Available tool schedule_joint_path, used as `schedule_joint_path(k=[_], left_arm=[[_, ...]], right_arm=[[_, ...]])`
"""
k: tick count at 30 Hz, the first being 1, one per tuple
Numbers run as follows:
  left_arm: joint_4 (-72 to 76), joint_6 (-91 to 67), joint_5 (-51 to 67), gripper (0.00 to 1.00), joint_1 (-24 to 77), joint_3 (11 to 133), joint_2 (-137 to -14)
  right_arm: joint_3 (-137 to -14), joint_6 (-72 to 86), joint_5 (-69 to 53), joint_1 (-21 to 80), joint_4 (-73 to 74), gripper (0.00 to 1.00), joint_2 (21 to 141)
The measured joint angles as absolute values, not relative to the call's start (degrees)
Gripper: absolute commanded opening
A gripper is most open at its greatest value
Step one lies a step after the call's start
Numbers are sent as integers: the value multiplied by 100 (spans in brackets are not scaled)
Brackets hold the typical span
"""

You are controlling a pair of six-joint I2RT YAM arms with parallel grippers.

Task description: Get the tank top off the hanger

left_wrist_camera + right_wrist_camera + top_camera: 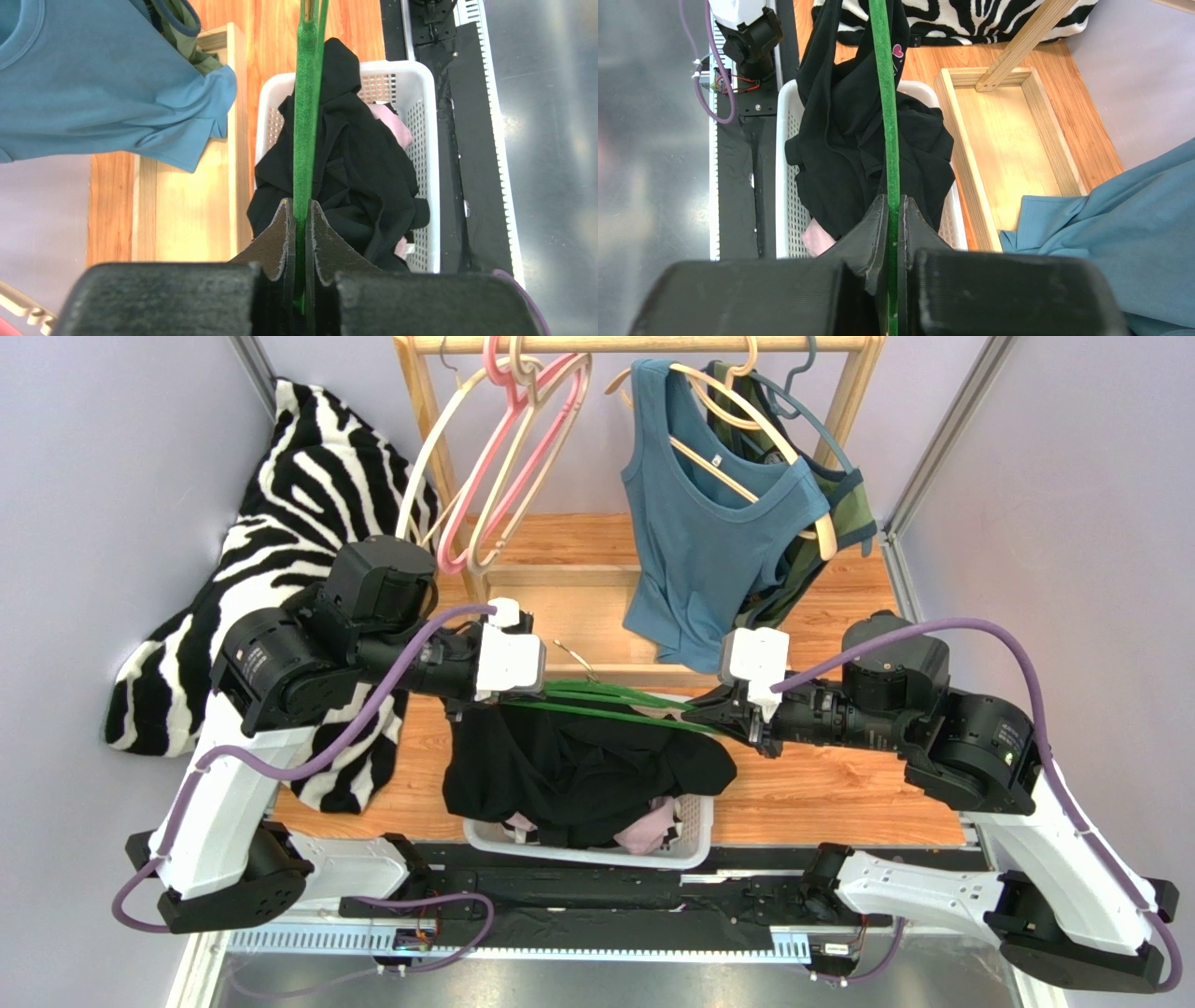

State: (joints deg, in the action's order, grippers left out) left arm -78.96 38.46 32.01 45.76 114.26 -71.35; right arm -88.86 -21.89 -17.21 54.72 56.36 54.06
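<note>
Two robot arms hold a green hanger (617,703) level above a white basket (589,851), with a black tank top (575,770) sagging from it.

The left fingers (300,210) and right fingers (891,204) are each pinched tight on the bar. Beneath and between them, most of the tank top slumps into the basket, but it is not off the hanger yet. The right wrist view shows cloth climbing to the bar near the left fingers, probably a strap not yet freed. The left wrist view does not show that spot.
</note>
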Motion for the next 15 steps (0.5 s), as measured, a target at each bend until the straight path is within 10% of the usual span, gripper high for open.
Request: schedule_joint_path(k=[4, 5, 15], left_arm=[[-7887, 3590, 3041, 62, 4578, 11664, -7126], [-7870, 3500, 2958, 87, 4578, 11760, -7111], [-7760, 3168, 2163, 93, 4578, 12060, -6724]], right_arm=[[-8892, -2078, -1675, 5468, 5684, 0, 5391], [-8890, -2034, -1603, 5468, 5734, 0, 5387], [-8840, -1715, -993, 5468, 5913, 0, 4652]])
